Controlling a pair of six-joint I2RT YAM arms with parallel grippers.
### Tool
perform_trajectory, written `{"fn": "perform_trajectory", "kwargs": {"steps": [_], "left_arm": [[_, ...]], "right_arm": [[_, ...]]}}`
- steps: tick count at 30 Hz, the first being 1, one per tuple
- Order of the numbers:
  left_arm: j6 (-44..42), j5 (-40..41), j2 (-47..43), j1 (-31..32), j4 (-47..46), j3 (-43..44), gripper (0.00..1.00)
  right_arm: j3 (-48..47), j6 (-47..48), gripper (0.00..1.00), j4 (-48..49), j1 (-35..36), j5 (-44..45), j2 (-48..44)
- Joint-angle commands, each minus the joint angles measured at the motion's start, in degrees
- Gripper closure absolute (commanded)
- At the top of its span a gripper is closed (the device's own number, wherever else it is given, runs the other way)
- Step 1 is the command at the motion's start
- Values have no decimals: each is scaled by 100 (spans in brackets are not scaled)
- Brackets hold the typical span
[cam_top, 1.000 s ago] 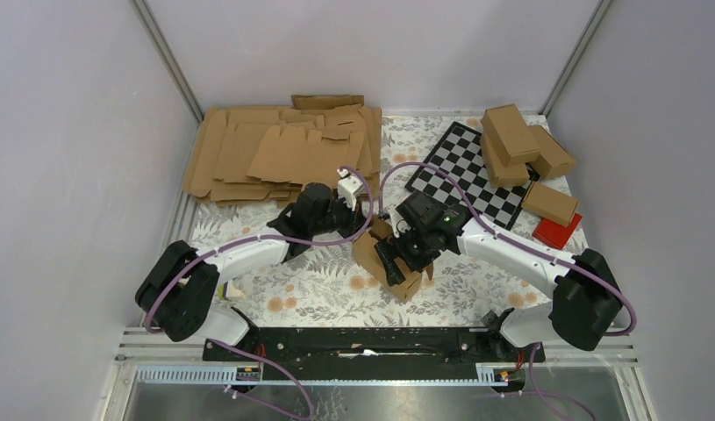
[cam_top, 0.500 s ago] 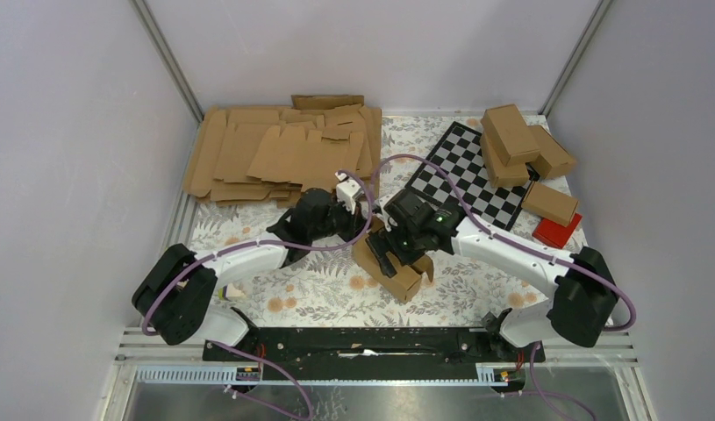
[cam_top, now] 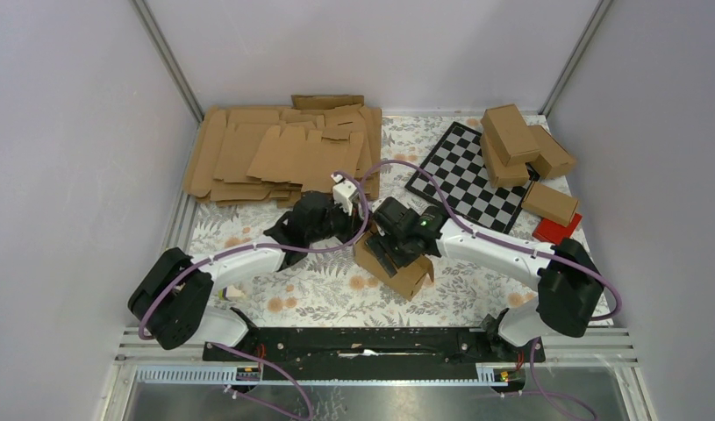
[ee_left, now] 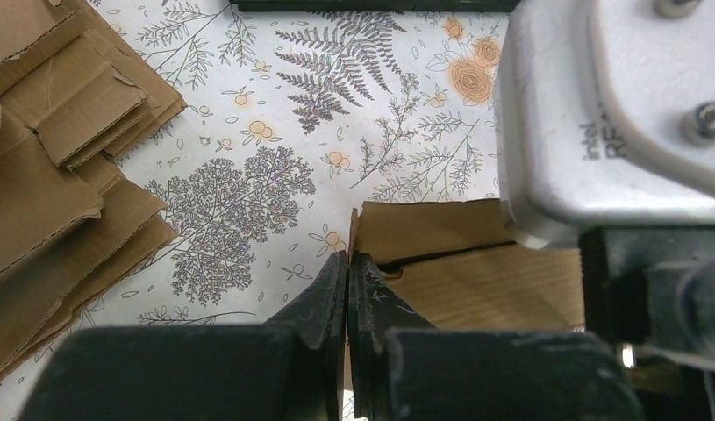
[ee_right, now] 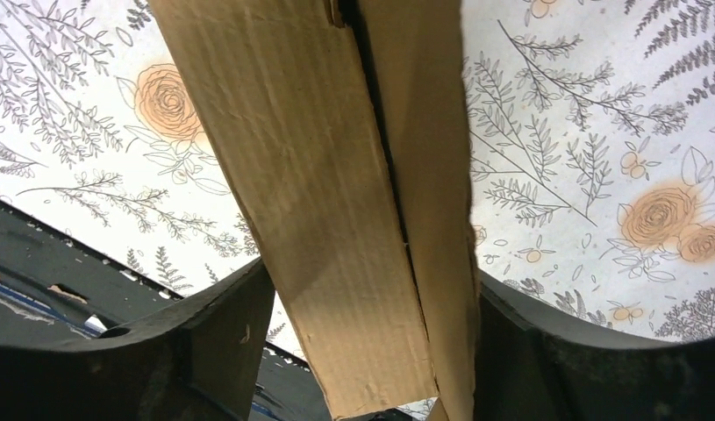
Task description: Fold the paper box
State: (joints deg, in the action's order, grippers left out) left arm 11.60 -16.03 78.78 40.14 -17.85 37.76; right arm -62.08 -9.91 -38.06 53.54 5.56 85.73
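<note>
The paper box (cam_top: 404, 277), on the worktop (cam_top: 318, 294), is straddled across its width by the right fingers (ee_right: 222, 324), now closing, while its flap corner (ee_left: 361, 217) is met by clenched left fingers (ee_left: 323, 303); folding is judged unfinished.

From the paper box (cam_top: 406, 275) I see open floral cloth (cam_top: 310, 294) from 5 round to 8 o'clock. The right gripper (cam_top: 390, 256) straddles the box and the left gripper (ee_left: 347, 272) crowds its 10 o'clock edge, touching it, I think. Farther out, the flat blanks (cam_top: 275, 153) block 11 and a checkerboard (cam_top: 468, 171) blocks 2.
</note>
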Motion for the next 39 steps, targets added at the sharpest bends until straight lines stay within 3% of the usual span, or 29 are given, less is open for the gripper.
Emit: {"fn": "perform_trajectory", "kwargs": {"steps": [1, 9, 16, 24, 31, 39], "left_arm": [[10, -39, -231, 29, -483, -135, 100], [209, 90, -274, 56, -950, -422, 100], [451, 567, -504, 350, -2026, -1257, 100], [793, 1168, -434, 706, -2343, -1486, 100], [1333, 2226, -484, 1069, -2903, -1966, 100], [1525, 2579, -424, 1300, -3424, -2310, 100]], "right_arm": [[-59, -111, 28, -61, 34, 466, -150], [186, -244, 40, -56, 25, 525, -263], [179, -375, 43, 68, 25, 557, -259], [258, -517, 46, 281, 25, 733, -341], [423, -579, 47, 553, 25, 967, -600], [570, -480, 47, 748, 25, 999, -795]]}}
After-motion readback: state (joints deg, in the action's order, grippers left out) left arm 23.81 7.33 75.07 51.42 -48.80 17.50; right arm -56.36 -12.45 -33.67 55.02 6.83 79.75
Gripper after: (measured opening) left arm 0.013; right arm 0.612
